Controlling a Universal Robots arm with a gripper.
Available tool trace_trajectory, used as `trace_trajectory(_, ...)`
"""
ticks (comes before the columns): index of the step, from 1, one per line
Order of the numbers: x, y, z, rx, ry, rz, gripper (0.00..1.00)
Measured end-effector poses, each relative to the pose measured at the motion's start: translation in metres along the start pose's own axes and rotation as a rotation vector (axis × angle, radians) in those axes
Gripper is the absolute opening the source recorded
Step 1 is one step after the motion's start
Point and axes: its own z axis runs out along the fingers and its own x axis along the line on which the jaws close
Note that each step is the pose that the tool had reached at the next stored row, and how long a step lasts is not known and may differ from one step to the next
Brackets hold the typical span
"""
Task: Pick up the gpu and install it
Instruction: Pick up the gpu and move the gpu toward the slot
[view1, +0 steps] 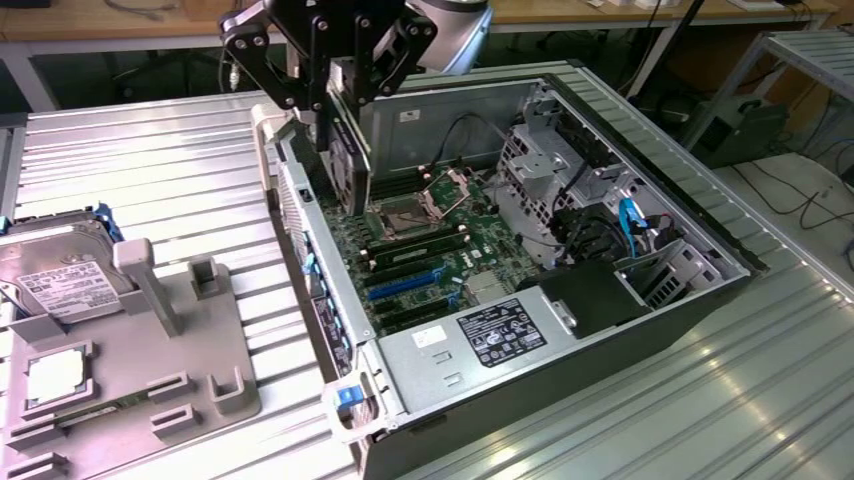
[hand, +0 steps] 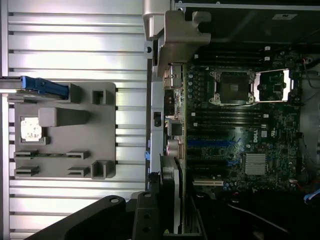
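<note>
The hand pinches the gpu on edge. The card hangs just below it, over the motherboard in the open computer case. Pickup looks done. Installing likely calls for squaring the card's edge over a slot.

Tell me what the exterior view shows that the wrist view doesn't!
Exterior view: the power supply with its label, the blue cables by the drive cage, and the white label on the hard drive.
Wrist view: a straight-down look, with the gpu seen edge-on beside the motherboard.
Both: the gripper shut on the gpu above the open computer case, the processor socket, and the gray holder with the processor chip.
</note>
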Motion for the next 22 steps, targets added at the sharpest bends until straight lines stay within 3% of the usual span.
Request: trace_trajectory(22,-0.017,-0.0003,0.0,0.0001,0.0,0.0,0.28)
